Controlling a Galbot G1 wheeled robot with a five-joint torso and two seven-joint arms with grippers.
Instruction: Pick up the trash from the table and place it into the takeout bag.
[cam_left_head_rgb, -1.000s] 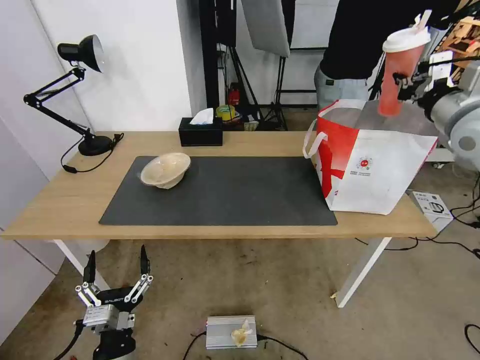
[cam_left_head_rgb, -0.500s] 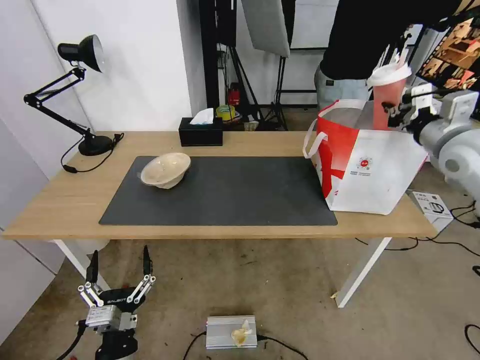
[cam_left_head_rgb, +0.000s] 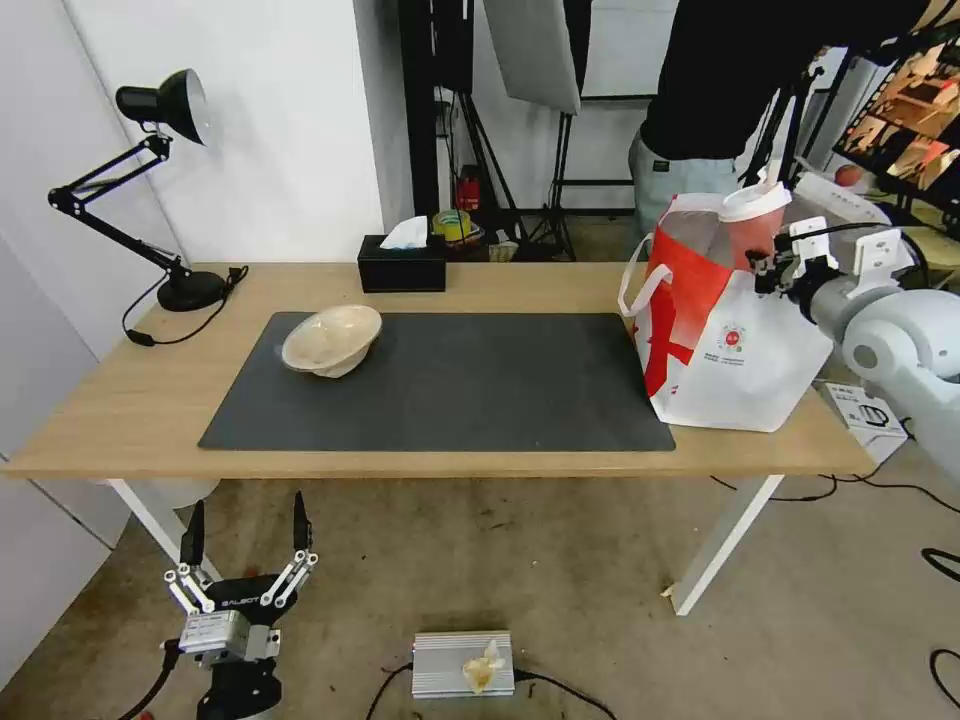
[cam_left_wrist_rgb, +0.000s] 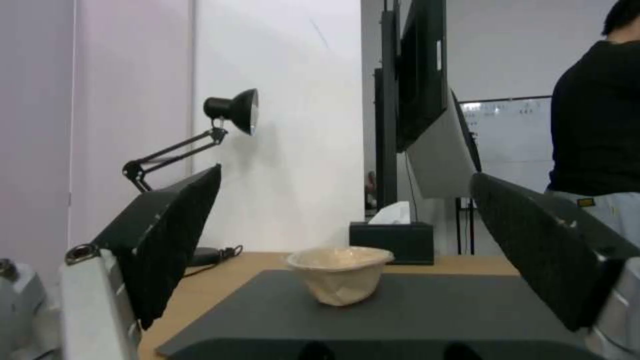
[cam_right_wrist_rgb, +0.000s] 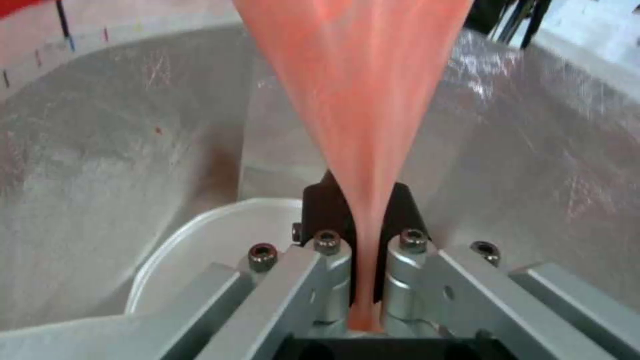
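My right gripper (cam_left_head_rgb: 768, 268) is shut on the red drink cup (cam_left_head_rgb: 750, 228) with its white lid, holding it inside the mouth of the red-and-white takeout bag (cam_left_head_rgb: 735, 345) at the table's right end. In the right wrist view the cup (cam_right_wrist_rgb: 357, 95) hangs between the silver foil walls (cam_right_wrist_rgb: 100, 150), above a white round bowl (cam_right_wrist_rgb: 200, 250) lying in the bag. A beige paper bowl (cam_left_head_rgb: 331, 340) sits tilted on the left part of the dark mat (cam_left_head_rgb: 450, 385). My left gripper (cam_left_head_rgb: 243, 560) is open, low in front of the table, facing the bowl (cam_left_wrist_rgb: 340, 272).
A black tissue box (cam_left_head_rgb: 401, 262) stands at the table's back edge, a black desk lamp (cam_left_head_rgb: 150, 180) at the back left. A person in black stands behind the bag. A silver box (cam_left_head_rgb: 462, 662) lies on the floor.
My right gripper has lowered the red cup from above the bag down into its mouth. The left gripper has stayed at the same height.
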